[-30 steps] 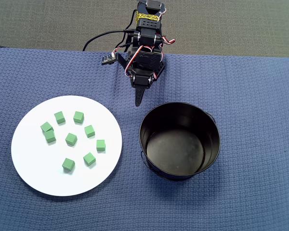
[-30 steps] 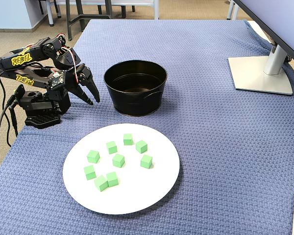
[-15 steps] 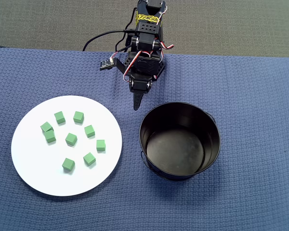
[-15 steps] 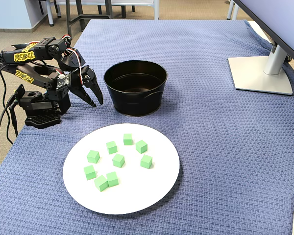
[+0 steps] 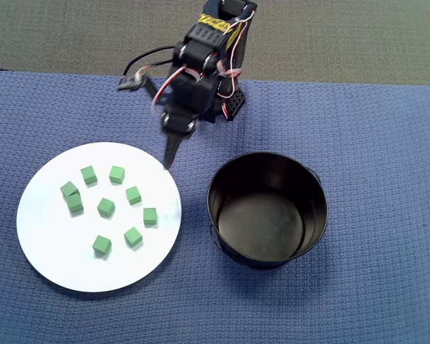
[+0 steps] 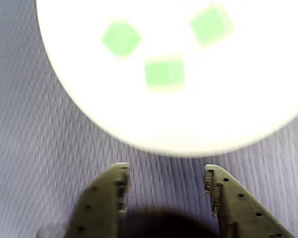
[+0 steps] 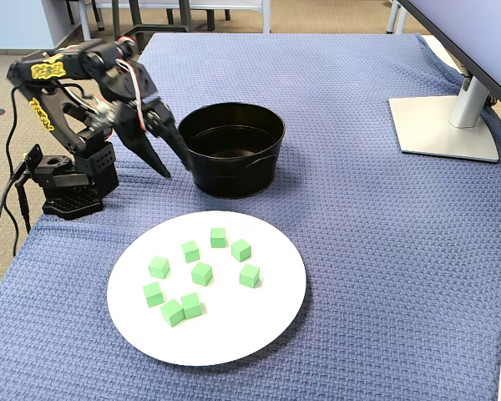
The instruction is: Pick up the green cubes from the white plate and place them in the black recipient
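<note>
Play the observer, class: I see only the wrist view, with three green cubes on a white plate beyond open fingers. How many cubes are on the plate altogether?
Observer: Nine green cubes lie on the white plate in the overhead view.
Operator: Where is the pot?
Observer: The black recipient stands on the blue cloth, right of the plate in the overhead view and apart from it.
Operator: Anything in it?
Observer: No cubes show inside it.

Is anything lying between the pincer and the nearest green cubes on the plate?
No. In the wrist view, only blue woven cloth and bare rim of the round white plate separate the open pincer from the small green cubes.
</note>
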You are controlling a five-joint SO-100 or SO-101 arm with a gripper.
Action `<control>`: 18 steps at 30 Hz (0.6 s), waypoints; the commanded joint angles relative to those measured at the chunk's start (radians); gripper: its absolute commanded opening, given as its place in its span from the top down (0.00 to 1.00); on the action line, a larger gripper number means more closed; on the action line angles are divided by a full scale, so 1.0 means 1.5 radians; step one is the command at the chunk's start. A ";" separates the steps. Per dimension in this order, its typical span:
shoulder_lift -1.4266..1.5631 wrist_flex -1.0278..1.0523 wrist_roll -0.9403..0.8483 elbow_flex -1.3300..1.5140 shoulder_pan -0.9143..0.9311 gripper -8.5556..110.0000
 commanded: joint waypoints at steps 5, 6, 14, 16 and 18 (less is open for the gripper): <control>-0.272 -0.070 -0.133 -0.169 0.054 0.73; -0.289 -0.082 -0.149 -0.177 0.060 0.72; -0.408 -0.104 -0.217 -0.230 0.074 0.69; -0.440 -0.105 -0.215 -0.253 0.073 0.66; -0.468 -0.108 -0.209 -0.272 0.067 0.66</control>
